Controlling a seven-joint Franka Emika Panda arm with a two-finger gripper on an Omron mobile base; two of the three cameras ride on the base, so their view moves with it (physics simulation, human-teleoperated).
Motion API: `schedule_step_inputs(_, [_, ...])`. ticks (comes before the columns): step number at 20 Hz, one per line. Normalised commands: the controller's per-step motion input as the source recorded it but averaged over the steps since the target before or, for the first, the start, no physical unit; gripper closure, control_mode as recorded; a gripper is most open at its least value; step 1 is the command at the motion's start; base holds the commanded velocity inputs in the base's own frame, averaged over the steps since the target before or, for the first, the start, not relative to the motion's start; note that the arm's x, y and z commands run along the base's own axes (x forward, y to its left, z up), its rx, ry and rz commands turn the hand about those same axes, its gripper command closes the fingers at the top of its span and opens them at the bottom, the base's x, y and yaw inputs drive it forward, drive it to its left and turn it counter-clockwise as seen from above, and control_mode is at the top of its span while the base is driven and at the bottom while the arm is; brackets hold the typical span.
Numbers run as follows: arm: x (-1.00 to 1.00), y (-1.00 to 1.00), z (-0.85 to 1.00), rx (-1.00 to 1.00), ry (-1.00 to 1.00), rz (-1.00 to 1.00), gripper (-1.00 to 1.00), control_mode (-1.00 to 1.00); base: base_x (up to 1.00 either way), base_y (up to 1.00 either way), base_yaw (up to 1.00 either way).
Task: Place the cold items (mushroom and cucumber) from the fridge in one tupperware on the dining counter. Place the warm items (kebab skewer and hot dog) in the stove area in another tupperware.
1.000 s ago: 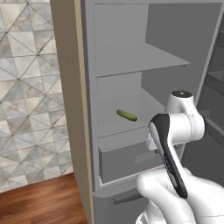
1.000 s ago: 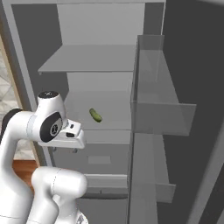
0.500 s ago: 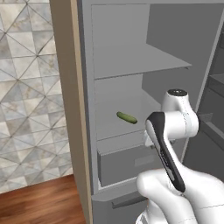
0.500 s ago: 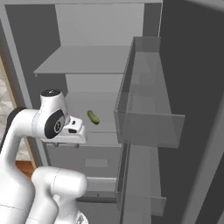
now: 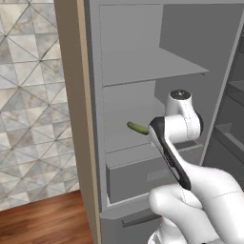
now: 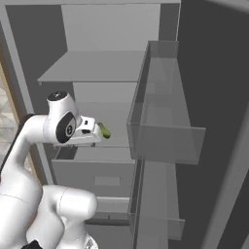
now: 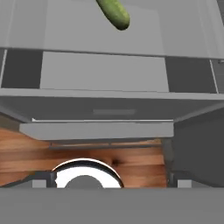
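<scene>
The open fridge shows grey shelves. The dark green cucumber lies on the middle shelf, also seen as cucumber and at the top of the hand view as cucumber. My gripper is open, its two dark tips wide apart with nothing between them. It points down at the drawer fronts, in front of the cucumber and a little below it, not touching it. In the right base view my hand sits just left of the cucumber. The mushroom, kebab skewer, hot dog and tupperware are out of view.
Grey drawers sit under the cucumber's shelf. The fridge door with its clear bin stands close on the right. A tan side panel and tiled wall lie left, with wood floor below.
In the right base view the door bin has come further left and looks larger. My hand has risen slightly toward the cucumber's shelf. The cucumber has stayed put.
</scene>
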Motion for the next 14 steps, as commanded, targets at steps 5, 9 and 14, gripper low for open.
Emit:
schedule_step_inputs(5, [0.9,0.0,-0.04,0.03,-0.13,0.03,-1.0,-1.0,0.0,0.0,0.0])
schedule_step_inputs(9, [0.95,0.0,-0.04,0.1,-0.08,0.0,-1.0,-1.0,0.0,0.0,0.0])
schedule_step_inputs(14, [0.71,-0.01,0.0,-0.03,0.16,0.0,-1.0,-1.0,0.0,0.0,0.0])
